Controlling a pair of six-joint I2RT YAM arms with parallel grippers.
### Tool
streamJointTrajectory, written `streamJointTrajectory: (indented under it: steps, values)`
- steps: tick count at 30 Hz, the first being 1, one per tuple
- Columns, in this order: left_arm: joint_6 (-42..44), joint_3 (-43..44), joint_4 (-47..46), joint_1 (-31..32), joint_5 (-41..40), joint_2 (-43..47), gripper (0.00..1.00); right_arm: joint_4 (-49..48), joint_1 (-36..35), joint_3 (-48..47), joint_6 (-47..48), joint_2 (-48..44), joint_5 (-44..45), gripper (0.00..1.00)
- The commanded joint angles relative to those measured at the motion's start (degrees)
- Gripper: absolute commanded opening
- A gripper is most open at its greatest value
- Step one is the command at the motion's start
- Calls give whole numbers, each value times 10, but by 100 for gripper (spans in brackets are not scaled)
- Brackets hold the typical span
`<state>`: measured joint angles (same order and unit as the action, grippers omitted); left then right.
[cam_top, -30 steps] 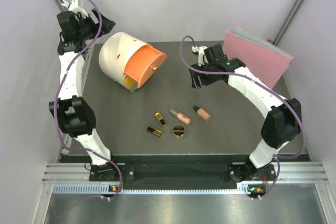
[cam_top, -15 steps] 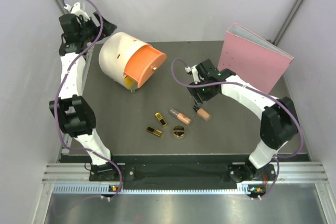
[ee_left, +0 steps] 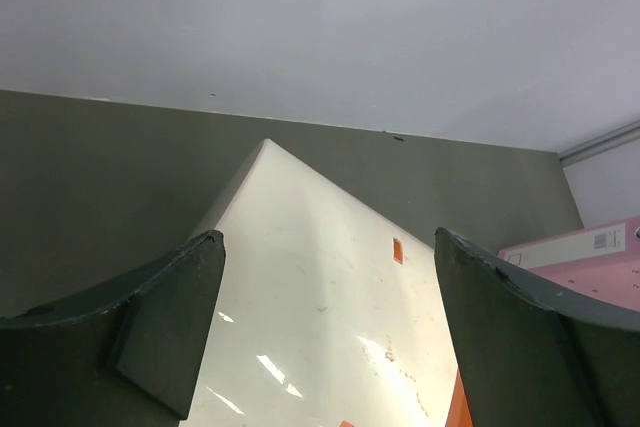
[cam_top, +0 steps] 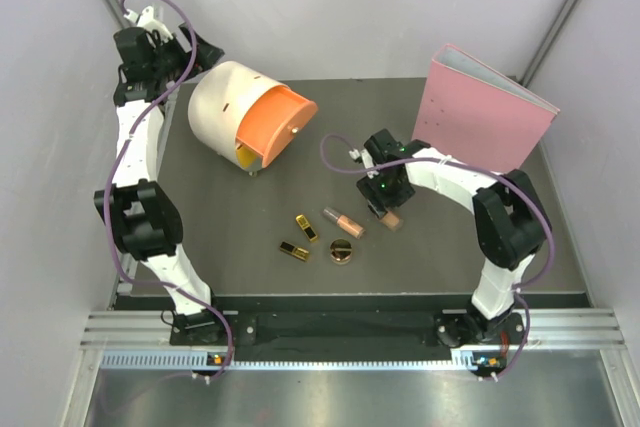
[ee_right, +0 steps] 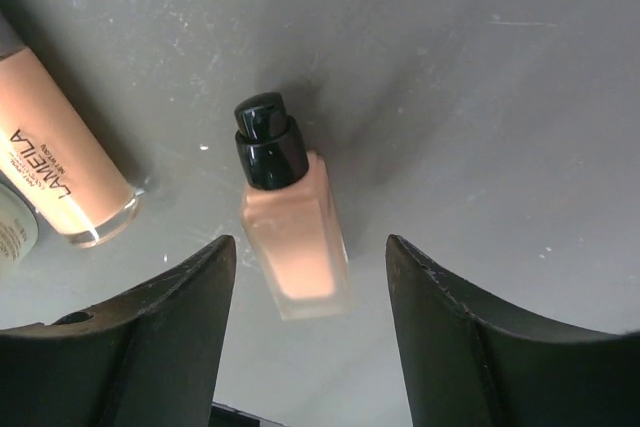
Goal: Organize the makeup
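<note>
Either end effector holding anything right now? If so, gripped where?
Nothing held. Right end effector stands open astride the peach square bottle with black cap, lying flat, fingers clear of its sides. Left end effector open, empty, facing the cream cylindrical box.

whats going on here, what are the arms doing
The right gripper hovers low over the black-capped bottle, open jaws either side of it, not gripping yet. The other bottle, two lipstick cases and the compact lie loose on the table nearby. The left gripper hangs open above the cream drawer box, holding nothing.
</note>
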<state>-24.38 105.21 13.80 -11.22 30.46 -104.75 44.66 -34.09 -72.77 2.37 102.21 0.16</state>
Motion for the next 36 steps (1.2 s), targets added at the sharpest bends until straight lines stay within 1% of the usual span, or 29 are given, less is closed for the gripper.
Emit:
streamJointTrajectory:
  steps: [1,3,4,6,7,8,9,10,14,20,27,31,35,36]
  values:
    - [-5,4,-14,-4,7,-3,90,5,-7,-9,-4,14,-17,60]
    - [-3,4,-12,-3,6,-3,90,5,-7,-10,-5,25,-21,59]
    - [-4,4,-11,-4,7,-3,90,6,-7,-10,-6,28,-21,55]
    - [-1,4,-10,-3,6,-4,90,6,-7,-10,-6,41,-24,49]
    - [-1,5,-10,-4,6,-3,90,5,-7,-10,-7,46,-24,34]
    - [0,6,-9,-3,5,-5,90,3,-8,-9,-8,49,-24,22]
    - [0,6,-8,-3,5,-4,90,2,-8,-10,-10,53,-24,3]
    - [0,9,-7,-4,4,-5,91,0,-7,-11,-11,54,-21,0]
    - [1,16,-4,-3,3,-8,91,-4,-7,-21,-9,36,-10,0]
    - [-1,20,-5,-3,1,-11,91,2,-7,-97,3,4,-5,0]
    - [4,26,1,-3,-10,-14,92,-2,-8,-235,6,1,-42,0]
    - [-1,32,-2,-3,-7,-19,92,-17,-9,-303,4,7,-81,0]
    - [-6,35,-4,-3,-5,-21,93,-15,-10,-383,-20,34,-122,0]
    - [-5,35,-3,-3,-5,-22,93,-16,-10,-415,-39,39,-131,0]
